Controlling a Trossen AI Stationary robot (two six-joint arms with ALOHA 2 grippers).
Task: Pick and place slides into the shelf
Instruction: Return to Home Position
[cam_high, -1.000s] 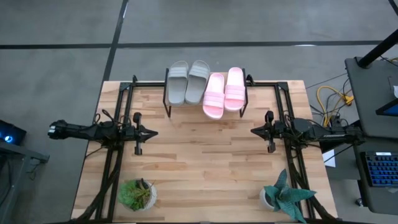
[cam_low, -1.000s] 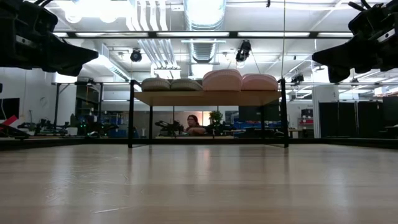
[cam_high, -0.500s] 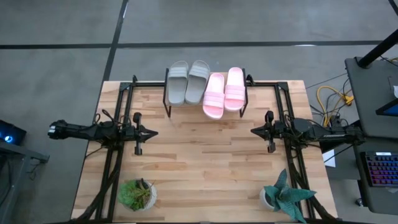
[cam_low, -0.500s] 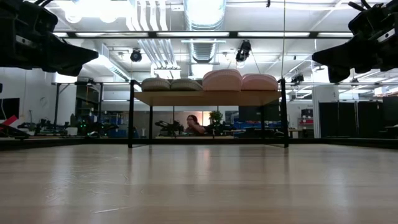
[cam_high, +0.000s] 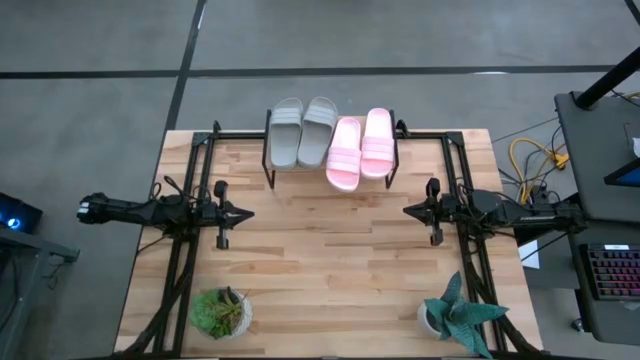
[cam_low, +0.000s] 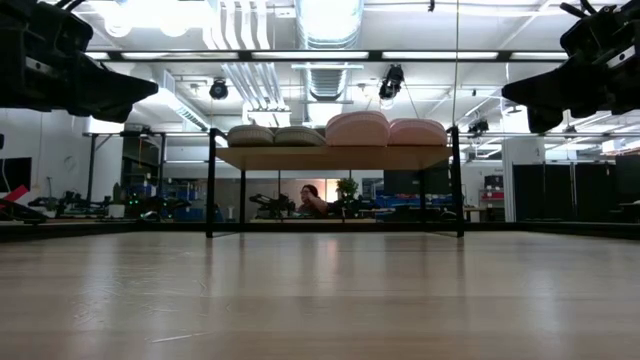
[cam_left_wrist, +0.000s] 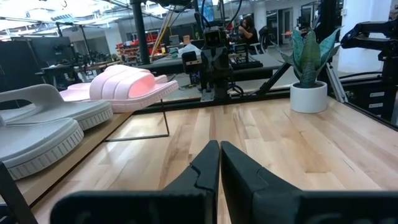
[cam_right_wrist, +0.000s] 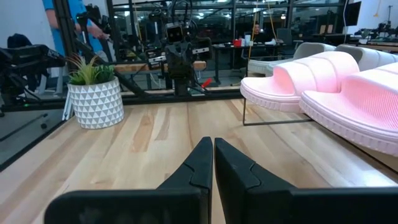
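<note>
Two pale grey slides (cam_high: 301, 131) and two light pink slides (cam_high: 361, 148) lie side by side, soles down, on the plank top of the shelf (cam_high: 283, 178) at the table's far edge; the low view shows them on the shelf (cam_low: 335, 157) too. My left gripper (cam_high: 247, 212) hovers shut over the table's left side, pointing level toward the right. My right gripper (cam_high: 407, 210) hovers shut over the right side, pointing toward the left. Both are clear of the slides, with nothing between their fingers (cam_left_wrist: 219, 163) (cam_right_wrist: 213, 158).
A green plant in a white pot (cam_high: 221, 312) stands at the near left corner, a spiky plant in a white pot (cam_high: 455, 315) at the near right. Bare wooden table (cam_high: 330, 250) lies between the grippers. A person (cam_low: 310, 199) sits in the room beyond.
</note>
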